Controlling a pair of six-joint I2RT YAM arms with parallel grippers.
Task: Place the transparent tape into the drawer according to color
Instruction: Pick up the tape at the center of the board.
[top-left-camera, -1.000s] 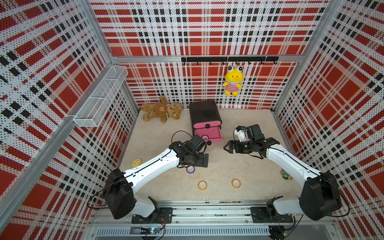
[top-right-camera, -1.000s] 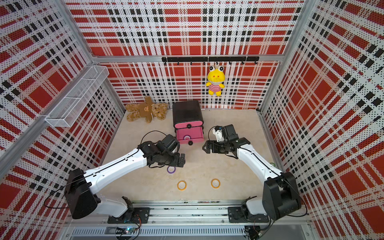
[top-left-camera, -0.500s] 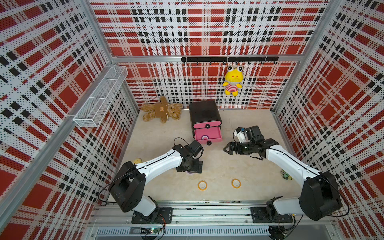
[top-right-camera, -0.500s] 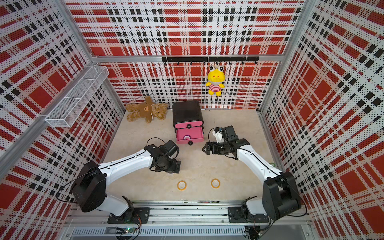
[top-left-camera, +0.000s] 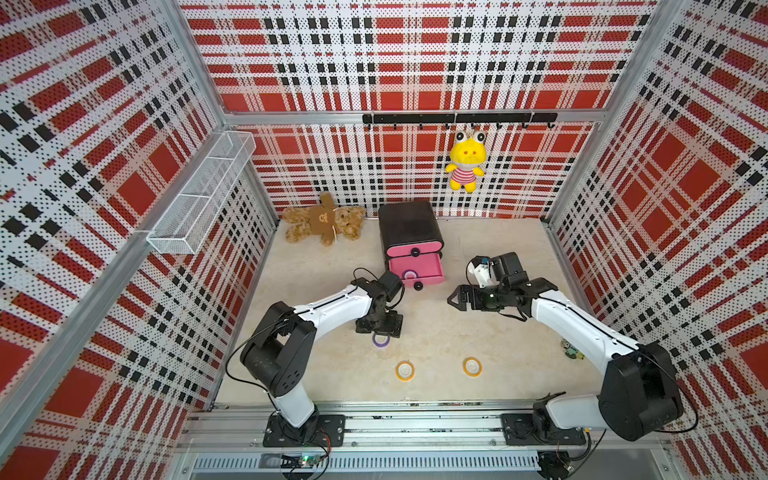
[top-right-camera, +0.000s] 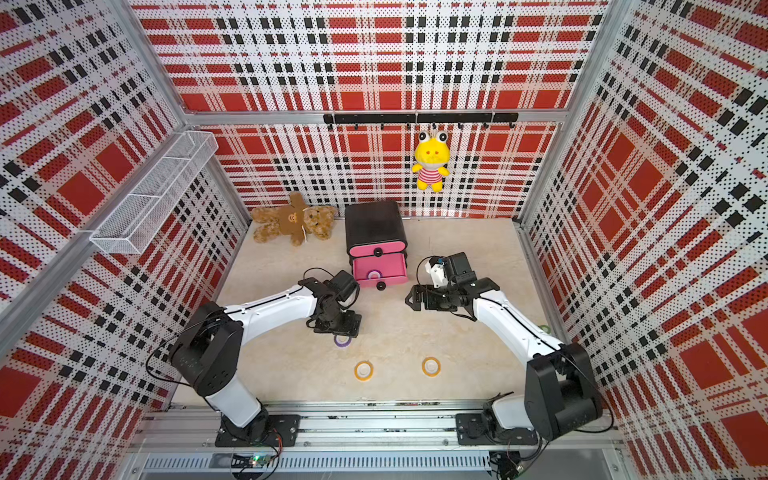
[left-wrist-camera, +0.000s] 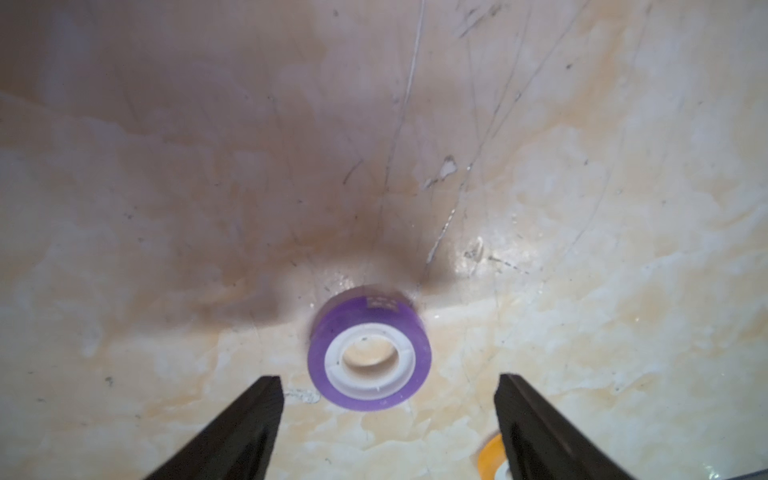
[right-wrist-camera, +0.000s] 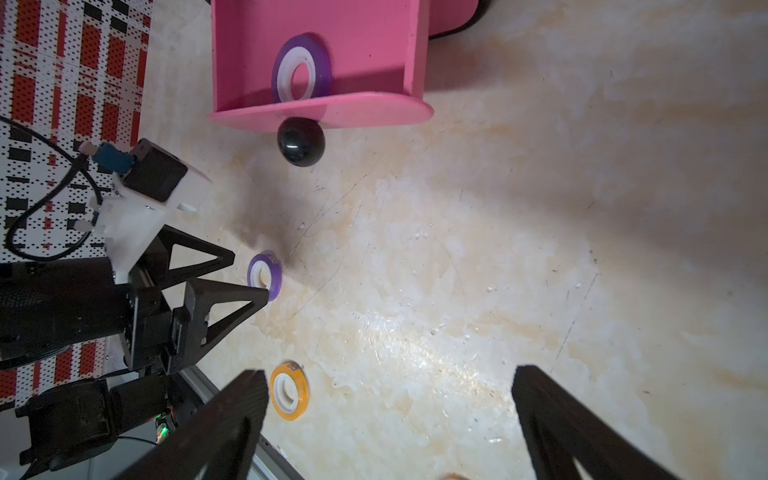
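A purple transparent tape (left-wrist-camera: 369, 349) lies flat on the table, seen in both top views (top-left-camera: 381, 339) (top-right-camera: 342, 340). My left gripper (left-wrist-camera: 387, 381) points down over it, open. Its fingers (left-wrist-camera: 249, 419) stand either side of the ring with gaps, not touching it. The drawer (top-left-camera: 409, 224) is a black chest whose lower pink drawer (top-left-camera: 432, 266) is pulled out. A second purple tape (right-wrist-camera: 301, 68) lies inside it. Two orange tapes (top-left-camera: 404, 370) (top-left-camera: 472, 366) lie near the front. My right gripper (top-left-camera: 454, 298) hovers open and empty, right of the chest.
A brown teddy bear (top-left-camera: 322, 220) lies at the back left beside the chest. A yellow plush (top-left-camera: 465, 164) hangs from the hook rail (top-left-camera: 457, 118). A wire basket (top-left-camera: 203, 191) juts from the left wall. A small green object (top-left-camera: 571, 349) lies by the right wall.
My left gripper has come down over the purple tape on the table, and its jaws have narrowed a little. The right arm has not moved.
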